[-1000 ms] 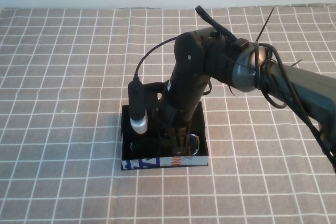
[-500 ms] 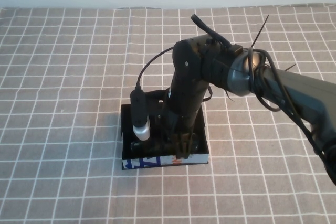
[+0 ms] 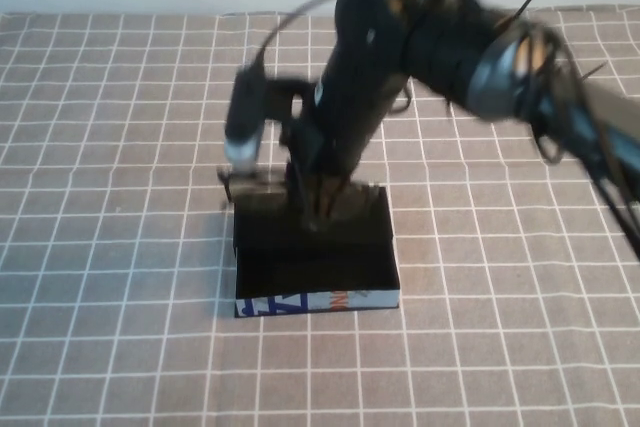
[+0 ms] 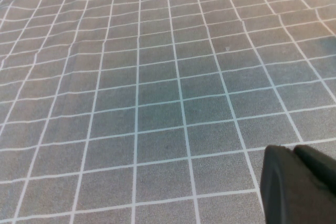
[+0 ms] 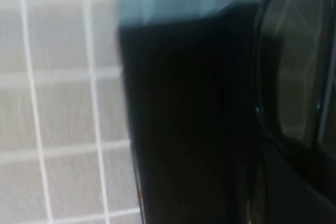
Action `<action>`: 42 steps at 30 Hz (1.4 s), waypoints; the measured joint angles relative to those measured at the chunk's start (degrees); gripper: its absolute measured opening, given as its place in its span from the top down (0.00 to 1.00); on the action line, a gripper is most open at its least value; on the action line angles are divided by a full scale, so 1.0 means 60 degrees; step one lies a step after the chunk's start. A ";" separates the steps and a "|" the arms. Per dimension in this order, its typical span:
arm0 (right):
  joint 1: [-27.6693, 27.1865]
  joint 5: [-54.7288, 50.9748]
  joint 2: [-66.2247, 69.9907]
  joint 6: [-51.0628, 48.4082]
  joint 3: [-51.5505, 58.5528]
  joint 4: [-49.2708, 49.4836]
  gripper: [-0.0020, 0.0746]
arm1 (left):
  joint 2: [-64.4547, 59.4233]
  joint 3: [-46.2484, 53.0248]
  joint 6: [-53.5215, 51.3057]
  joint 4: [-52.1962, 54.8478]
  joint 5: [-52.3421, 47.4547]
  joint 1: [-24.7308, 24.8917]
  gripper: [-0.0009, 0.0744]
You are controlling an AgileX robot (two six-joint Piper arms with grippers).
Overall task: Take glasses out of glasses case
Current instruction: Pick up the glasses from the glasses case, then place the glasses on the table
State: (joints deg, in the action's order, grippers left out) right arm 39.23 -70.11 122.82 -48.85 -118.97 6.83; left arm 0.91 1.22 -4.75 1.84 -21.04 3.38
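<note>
From above, the right hand (image 3: 318, 209) hangs over the far edge of the case (image 3: 314, 265), clamped on the glasses (image 3: 262, 187), which sit clear of the black interior (blur hides the exact grip). The step looks like the lift-out; next they need carrying sideways and setting on the table (image 3: 120, 247). The left wrist view shows only checked cloth and the dark tip of the left hand (image 4: 299, 184); how wide it stands I cannot tell. The right wrist view shows a glossy lens (image 5: 294, 61) above the case.
</note>
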 joint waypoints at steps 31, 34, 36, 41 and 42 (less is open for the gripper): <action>-0.3789 0.4288 -0.3814 0.6834 0.8941 0.3845 0.89 | 0.0000 0.0000 0.0000 0.0000 0.0000 0.0000 0.99; -0.3789 0.4493 -0.3644 0.7079 0.9145 0.3886 0.89 | 0.0000 0.0000 0.0000 0.0000 0.0000 0.0000 0.99; -0.3789 0.4546 -0.3498 0.7220 0.9148 0.3886 0.89 | 0.0000 0.0000 0.0000 0.0000 0.0000 0.0000 0.99; -0.3789 0.4731 -0.3191 0.7289 0.9148 0.3844 0.89 | 0.0000 0.0000 0.0000 0.0000 0.0000 0.0000 0.99; -0.3789 0.4734 -0.3152 0.7305 0.9148 0.3815 0.88 | 0.0000 0.0000 0.0000 0.0000 0.0000 0.0000 0.99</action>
State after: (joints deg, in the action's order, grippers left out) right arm 16.49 -41.71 103.91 -5.03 -64.08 29.73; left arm 0.91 1.22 -4.75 1.84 -21.04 3.38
